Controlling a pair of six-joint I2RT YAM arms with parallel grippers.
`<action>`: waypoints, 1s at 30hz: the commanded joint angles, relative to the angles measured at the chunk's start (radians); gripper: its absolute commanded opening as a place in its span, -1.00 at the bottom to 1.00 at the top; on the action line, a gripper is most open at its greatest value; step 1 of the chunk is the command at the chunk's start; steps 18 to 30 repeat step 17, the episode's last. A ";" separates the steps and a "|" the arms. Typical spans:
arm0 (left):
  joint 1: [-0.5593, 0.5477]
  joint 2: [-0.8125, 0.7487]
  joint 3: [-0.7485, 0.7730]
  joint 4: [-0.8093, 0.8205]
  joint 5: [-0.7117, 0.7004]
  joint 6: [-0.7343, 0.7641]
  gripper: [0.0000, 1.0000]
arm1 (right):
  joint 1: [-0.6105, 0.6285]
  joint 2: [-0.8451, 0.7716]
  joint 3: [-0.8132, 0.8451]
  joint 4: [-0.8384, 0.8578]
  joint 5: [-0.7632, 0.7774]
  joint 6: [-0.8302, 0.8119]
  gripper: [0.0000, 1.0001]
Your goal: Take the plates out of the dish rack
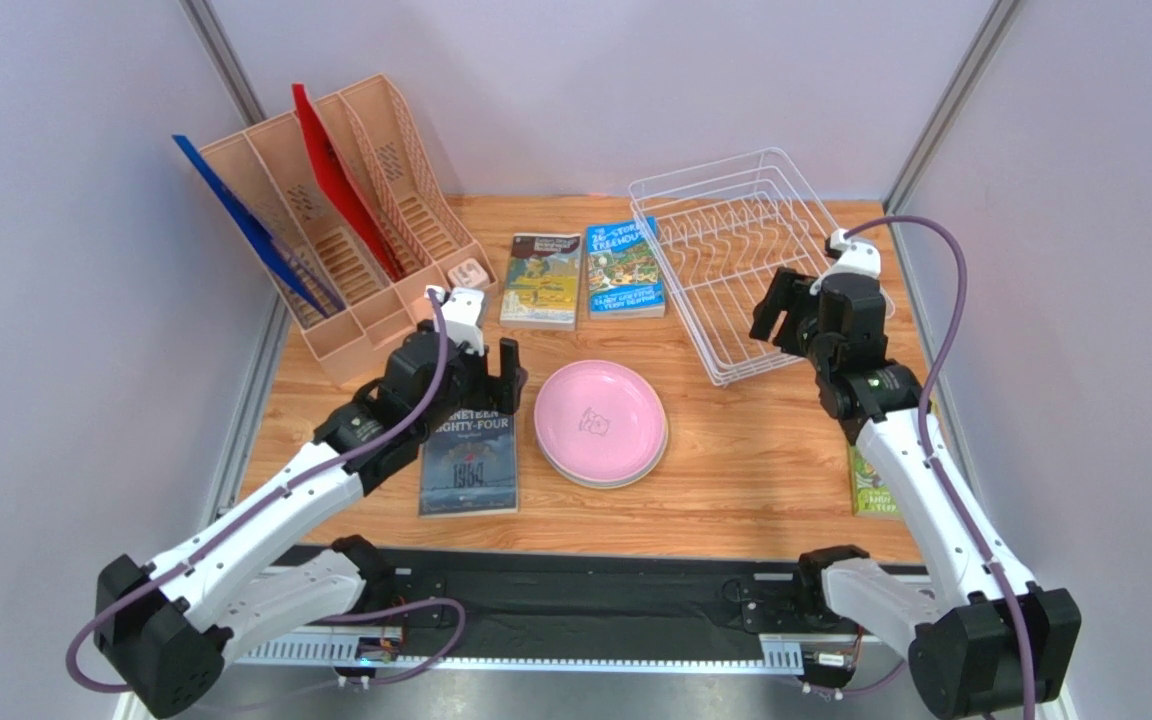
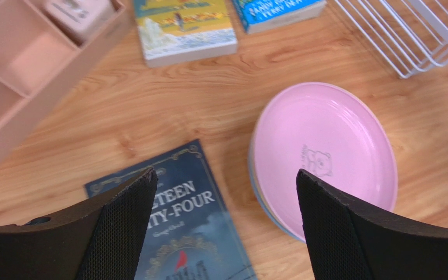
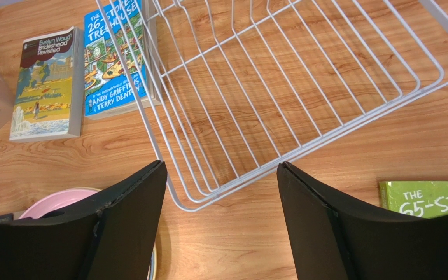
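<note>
Since the dish rack holds nothing, the plates lie stacked on the table between the arms, pink on top with a blue edge beneath. They look stiff, light and matte, probably best pinched at the rim, 1 at a time. The left gripper and right gripper both gape, empty.

right gripper — jaws apart — over the dish rack corner
</note>
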State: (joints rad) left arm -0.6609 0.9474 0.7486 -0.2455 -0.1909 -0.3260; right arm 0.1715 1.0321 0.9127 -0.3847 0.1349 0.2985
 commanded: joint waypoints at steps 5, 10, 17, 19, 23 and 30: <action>-0.003 -0.206 0.027 -0.023 -0.231 0.159 0.95 | 0.143 -0.064 0.026 0.089 0.241 -0.125 0.50; -0.003 -0.211 0.080 -0.070 -0.249 0.154 0.96 | 0.152 -0.086 0.090 0.044 0.290 -0.130 0.52; -0.003 -0.206 0.084 -0.078 -0.231 0.153 0.97 | 0.152 -0.102 0.094 0.029 0.289 -0.139 0.52; -0.003 -0.206 0.084 -0.078 -0.231 0.153 0.97 | 0.152 -0.102 0.094 0.029 0.289 -0.139 0.52; -0.003 -0.206 0.084 -0.078 -0.231 0.153 0.97 | 0.152 -0.102 0.094 0.029 0.289 -0.139 0.52; -0.003 -0.206 0.084 -0.078 -0.231 0.153 0.97 | 0.152 -0.102 0.094 0.029 0.289 -0.139 0.52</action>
